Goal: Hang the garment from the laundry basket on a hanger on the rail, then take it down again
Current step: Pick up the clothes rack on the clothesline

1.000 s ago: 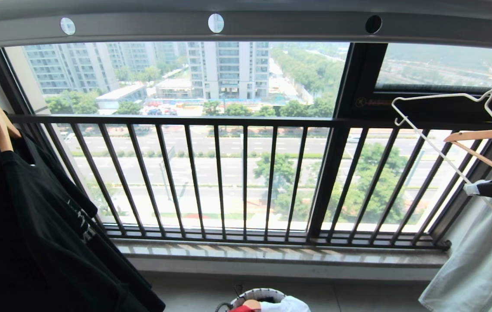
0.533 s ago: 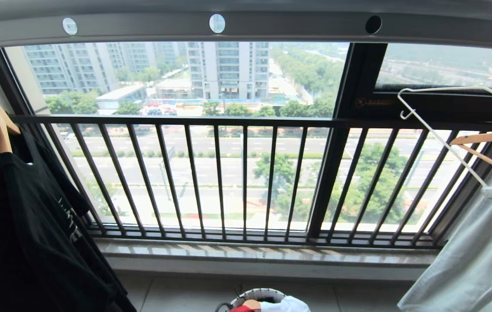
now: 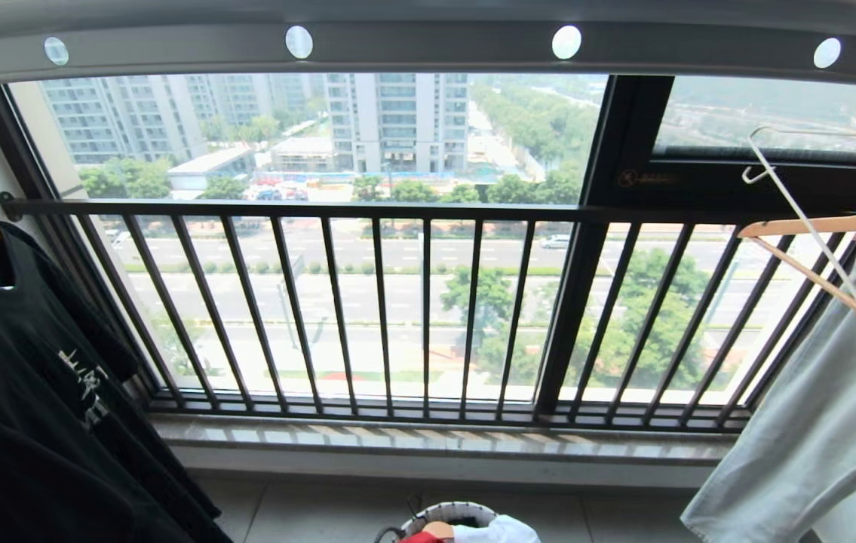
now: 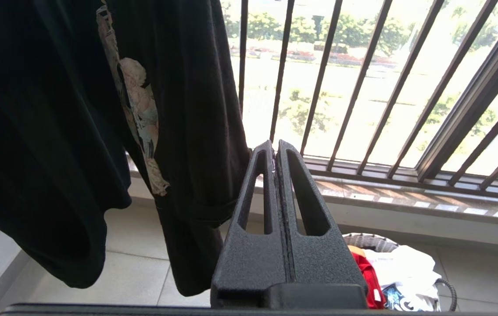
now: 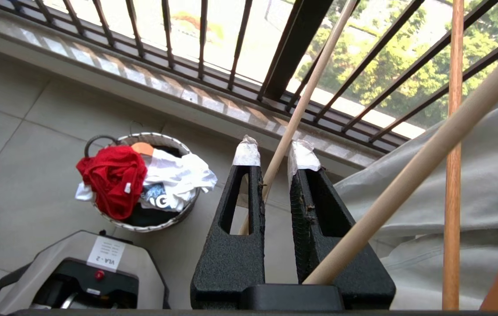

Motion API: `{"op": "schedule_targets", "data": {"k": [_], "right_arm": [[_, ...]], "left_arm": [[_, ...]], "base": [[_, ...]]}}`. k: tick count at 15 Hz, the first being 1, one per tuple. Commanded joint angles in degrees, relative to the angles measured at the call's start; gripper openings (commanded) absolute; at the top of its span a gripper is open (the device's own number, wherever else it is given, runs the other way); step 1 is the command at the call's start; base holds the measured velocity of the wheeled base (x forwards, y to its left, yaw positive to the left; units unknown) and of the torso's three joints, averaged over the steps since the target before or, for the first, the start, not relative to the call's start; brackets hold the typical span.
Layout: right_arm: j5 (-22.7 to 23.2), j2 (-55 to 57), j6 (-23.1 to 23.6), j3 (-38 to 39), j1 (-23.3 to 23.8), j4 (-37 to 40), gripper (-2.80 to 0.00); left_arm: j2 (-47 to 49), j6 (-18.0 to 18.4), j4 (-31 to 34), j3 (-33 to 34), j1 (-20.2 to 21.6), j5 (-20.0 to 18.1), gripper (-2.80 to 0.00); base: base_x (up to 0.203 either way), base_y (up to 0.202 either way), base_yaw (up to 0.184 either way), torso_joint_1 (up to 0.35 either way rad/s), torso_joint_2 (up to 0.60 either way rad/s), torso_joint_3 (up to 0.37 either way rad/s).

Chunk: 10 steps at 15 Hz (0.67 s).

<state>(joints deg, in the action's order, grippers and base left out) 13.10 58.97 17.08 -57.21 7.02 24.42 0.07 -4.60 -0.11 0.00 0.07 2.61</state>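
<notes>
Your landmark is the laundry basket (image 5: 143,184) on the tiled floor below the window railing (image 3: 428,302). The garment (image 5: 112,177), bright red, lies bunched in the basket, draped over its rim, touching a white printed shirt (image 5: 178,175) beside it in the same basket. Your right hand (image 5: 275,153) is up and off to the side of the basket, next to a pale grey cloth (image 5: 472,175); its taped fingers are a narrow gap apart with the thin white hanger (image 3: 805,219) wire running between them, so it has hold of the hanger. A wooden hanger (image 3: 827,226) sits just beside it. The rail (image 3: 428,45) runs high above the basket. Your left hand (image 4: 276,149) has its fingers pressed together, holding nothing, near the basket, beside a hanging black T-shirt (image 4: 77,109).
</notes>
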Motion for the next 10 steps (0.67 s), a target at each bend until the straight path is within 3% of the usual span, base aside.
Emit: {"op": "schedule_targets", "data": {"k": [1, 4, 10], "right_arm": [[0.45, -4.59, 0.15, 0.26, -0.24, 0.58, -2.80], [3.10, -9.52, 1.03, 3.22, -0.58, 1.86, -2.80], [16.06, -14.79, 1.08, 12.52, -0.75, 2.60, -2.80]], "left_arm": [[0.01, -0.06, -0.07, 0.00, 0.01, 0.03, -2.80], [0.01, -0.06, -0.03, 0.00, 0.01, 0.03, -2.80], [0.01, -0.06, -0.04, 0.00, 0.01, 0.03, -2.80]], "base": [[0.000, 0.000, 0.000, 0.000, 0.00, 0.000], [0.000, 0.000, 0.000, 0.000, 0.00, 0.000], [0.000, 0.000, 0.000, 0.000, 0.00, 0.000]]}}
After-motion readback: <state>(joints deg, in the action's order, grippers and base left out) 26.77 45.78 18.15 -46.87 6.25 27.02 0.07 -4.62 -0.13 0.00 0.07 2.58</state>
